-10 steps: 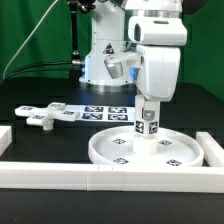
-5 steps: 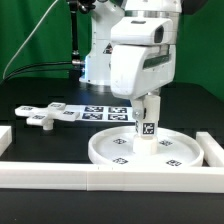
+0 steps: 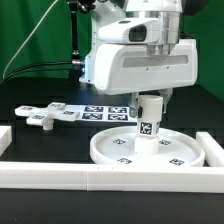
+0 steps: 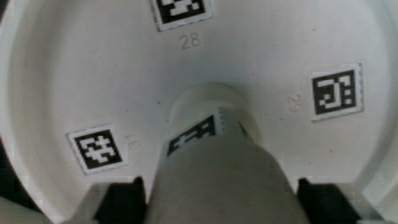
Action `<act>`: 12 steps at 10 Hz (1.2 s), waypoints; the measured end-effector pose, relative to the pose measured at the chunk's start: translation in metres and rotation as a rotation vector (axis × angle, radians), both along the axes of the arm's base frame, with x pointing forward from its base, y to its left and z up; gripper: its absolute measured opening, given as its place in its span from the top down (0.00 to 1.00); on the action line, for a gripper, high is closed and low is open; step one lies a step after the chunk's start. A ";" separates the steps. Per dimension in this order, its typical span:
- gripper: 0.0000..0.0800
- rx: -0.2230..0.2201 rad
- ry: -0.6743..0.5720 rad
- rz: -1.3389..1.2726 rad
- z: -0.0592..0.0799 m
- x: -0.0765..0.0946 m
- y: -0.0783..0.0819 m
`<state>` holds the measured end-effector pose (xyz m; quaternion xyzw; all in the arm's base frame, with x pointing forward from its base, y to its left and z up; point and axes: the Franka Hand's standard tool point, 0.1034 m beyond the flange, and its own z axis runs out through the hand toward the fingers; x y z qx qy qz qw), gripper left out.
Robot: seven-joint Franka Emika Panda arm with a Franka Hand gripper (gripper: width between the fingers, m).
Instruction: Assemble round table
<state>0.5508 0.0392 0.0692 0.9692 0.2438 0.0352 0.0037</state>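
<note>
Green curtain (image 3: 205, 50) bkgd; black tabletop (image 3: 50, 145); white bars (image 3: 60, 177) along edges; even light.

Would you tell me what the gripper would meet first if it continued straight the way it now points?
Probably the large rimmed white plastic disc: the gripper, shut on the short white cylinder leg standing there, points down at it; depth is unclear.

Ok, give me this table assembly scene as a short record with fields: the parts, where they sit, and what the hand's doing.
leg: upright at the middle of the disc
hand: closed on the leg's upper end, a finger on either side
foot piece: lying loose toward the exterior view's left, apart from the disc
marker board: flat, behind the disc
</note>
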 end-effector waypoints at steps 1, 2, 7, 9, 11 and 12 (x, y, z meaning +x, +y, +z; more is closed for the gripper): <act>0.49 0.005 -0.006 -0.052 0.000 0.000 0.000; 0.49 0.011 -0.005 -0.113 0.000 0.001 0.000; 0.49 0.056 0.006 -0.427 -0.001 0.000 -0.001; 0.49 0.108 0.025 -0.666 -0.001 -0.001 -0.002; 0.49 0.135 0.039 -0.845 -0.002 -0.001 -0.003; 0.49 0.146 0.043 -0.957 -0.002 -0.002 -0.002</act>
